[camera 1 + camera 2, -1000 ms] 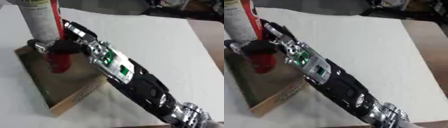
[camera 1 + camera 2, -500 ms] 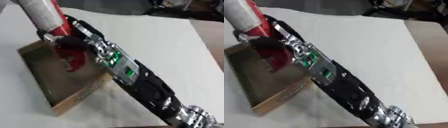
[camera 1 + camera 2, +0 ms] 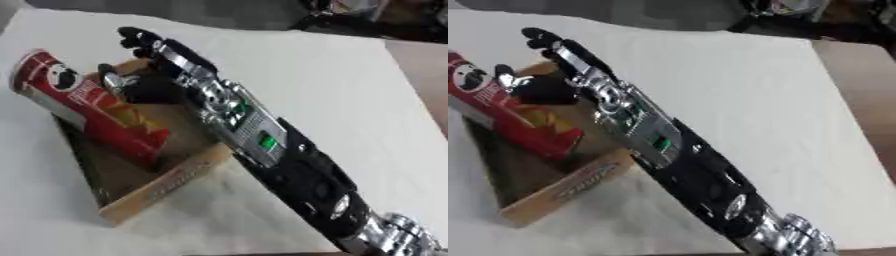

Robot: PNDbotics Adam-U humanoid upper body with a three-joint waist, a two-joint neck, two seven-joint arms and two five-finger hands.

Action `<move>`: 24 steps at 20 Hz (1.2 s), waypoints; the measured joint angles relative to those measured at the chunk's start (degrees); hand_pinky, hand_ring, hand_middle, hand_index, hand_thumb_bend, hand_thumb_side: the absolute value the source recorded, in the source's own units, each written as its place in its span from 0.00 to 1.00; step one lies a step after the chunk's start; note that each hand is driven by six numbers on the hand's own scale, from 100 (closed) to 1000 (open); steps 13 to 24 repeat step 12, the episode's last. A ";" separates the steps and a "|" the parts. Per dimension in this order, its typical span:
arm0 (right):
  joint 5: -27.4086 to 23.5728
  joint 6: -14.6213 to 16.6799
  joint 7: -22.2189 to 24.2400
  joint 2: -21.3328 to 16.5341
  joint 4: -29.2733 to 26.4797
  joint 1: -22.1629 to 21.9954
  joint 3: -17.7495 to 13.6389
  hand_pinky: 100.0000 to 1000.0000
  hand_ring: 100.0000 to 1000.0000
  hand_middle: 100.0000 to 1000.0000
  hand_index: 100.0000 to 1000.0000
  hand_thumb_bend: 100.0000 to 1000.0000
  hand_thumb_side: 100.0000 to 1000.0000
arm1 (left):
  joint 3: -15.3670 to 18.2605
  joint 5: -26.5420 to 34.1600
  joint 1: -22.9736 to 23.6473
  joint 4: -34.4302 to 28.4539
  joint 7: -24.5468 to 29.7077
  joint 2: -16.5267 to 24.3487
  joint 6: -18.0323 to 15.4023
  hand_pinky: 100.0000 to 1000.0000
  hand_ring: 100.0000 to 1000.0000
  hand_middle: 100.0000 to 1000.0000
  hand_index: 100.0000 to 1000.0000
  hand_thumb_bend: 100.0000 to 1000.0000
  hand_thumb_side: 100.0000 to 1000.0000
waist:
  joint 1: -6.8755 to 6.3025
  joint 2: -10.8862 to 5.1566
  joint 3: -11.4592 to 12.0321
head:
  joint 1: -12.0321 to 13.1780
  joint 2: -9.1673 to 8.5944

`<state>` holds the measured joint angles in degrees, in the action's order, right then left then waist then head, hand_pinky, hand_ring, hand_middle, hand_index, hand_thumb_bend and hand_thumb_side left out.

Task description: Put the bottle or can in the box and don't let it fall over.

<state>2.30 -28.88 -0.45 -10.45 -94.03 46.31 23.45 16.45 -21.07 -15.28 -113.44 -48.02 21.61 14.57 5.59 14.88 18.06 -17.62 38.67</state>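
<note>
Red chip can (image 3: 87, 107) lies steeply tilted across the shallow cardboard box (image 3: 166, 185), which sits on the white surface (image 3: 350, 85); the can's top reaches past the box's left edge. Right robot hand (image 3: 144, 65) is beside the can's upper part, on the side away from that left edge, fingers spread and relaxed, holding nothing; a thumb or finger appears close to the can's wall, contact not resolvable. Left robot hand not visible. Judgement: the step in hand is the release and retreat. Best done by drawing the robot hand straight away from the can, up and back toward the box's far corner, without brushing the can's top, and keeping the forearm clear of the box's near wall (image 3: 188, 172) so the box does not shift under the can. Since the can leans, a light steadying touch first would be wise. View differences: left eye shows the whole can top with its printed face and the box's left rim; right eye crops the can's top at the frame edge but shows more surface beyond the arm.
</note>
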 measured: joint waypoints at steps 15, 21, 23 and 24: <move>-12.58 -1.71 -6.66 -11.62 -15.10 -2.92 -5.55 0.90 0.96 0.84 1.00 0.00 0.59 | -0.01 -0.51 2.76 0.00 0.22 0.11 0.22 0.68 0.60 0.61 0.70 0.21 0.56 | -1.11 -2.92 -4.42 | 3.30 1.68; -12.58 -1.71 -6.66 -11.62 -15.10 -2.92 -5.55 0.90 0.96 0.84 1.00 0.00 0.59 | -0.01 -0.51 2.76 0.00 0.22 0.11 0.22 0.68 0.60 0.61 0.70 0.21 0.56 | -1.11 -2.92 -4.42 | 3.30 1.68; -12.58 -1.71 -6.66 -11.62 -15.10 -2.92 -5.55 0.90 0.96 0.84 1.00 0.00 0.59 | -0.01 -0.51 2.76 0.00 0.22 0.11 0.22 0.68 0.60 0.61 0.70 0.21 0.56 | -1.11 -2.92 -4.42 | 3.30 1.68; -12.58 -1.71 -6.66 -11.62 -15.10 -2.92 -5.55 0.90 0.96 0.84 1.00 0.00 0.59 | -0.01 -0.51 2.76 0.00 0.22 0.11 0.22 0.68 0.60 0.61 0.70 0.21 0.56 | -1.11 -2.92 -4.42 | 3.30 1.68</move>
